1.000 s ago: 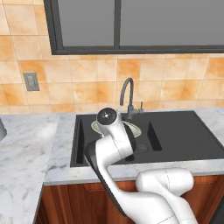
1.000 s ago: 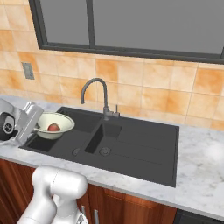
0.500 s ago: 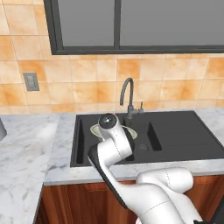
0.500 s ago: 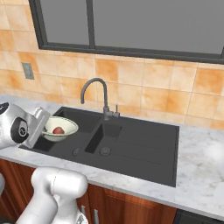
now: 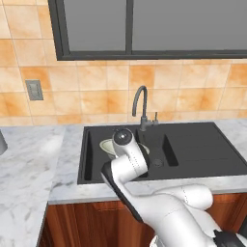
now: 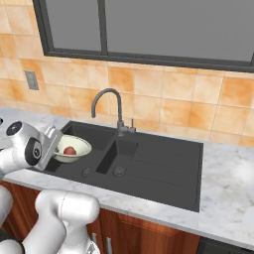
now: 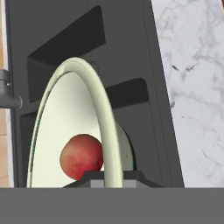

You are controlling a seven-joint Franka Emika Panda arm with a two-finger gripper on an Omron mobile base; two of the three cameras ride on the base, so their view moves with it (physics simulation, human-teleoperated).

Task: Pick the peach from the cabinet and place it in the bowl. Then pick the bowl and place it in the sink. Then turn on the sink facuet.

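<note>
The bowl [image 6: 71, 148], peach [image 6: 70, 150] inside, is being held by its rim in the clenched gripper [image 7: 107, 177] above the sink's [image 6: 163, 163] left basin; tilting risks the peach rolling out.

Sink [image 6: 149, 173]: set in the counter [image 6: 233, 198], below the window [image 6: 149, 30]. Faucet [image 6: 113, 106]: behind the sink, at the divide between its basins. Bowl [image 6: 74, 149]: over the left basin, at the pincer [image 7: 107, 177]. Peach [image 6: 70, 150]: in the bowl. Wall outlet [image 5: 34, 90]: left of the faucet, above the counter.
</note>
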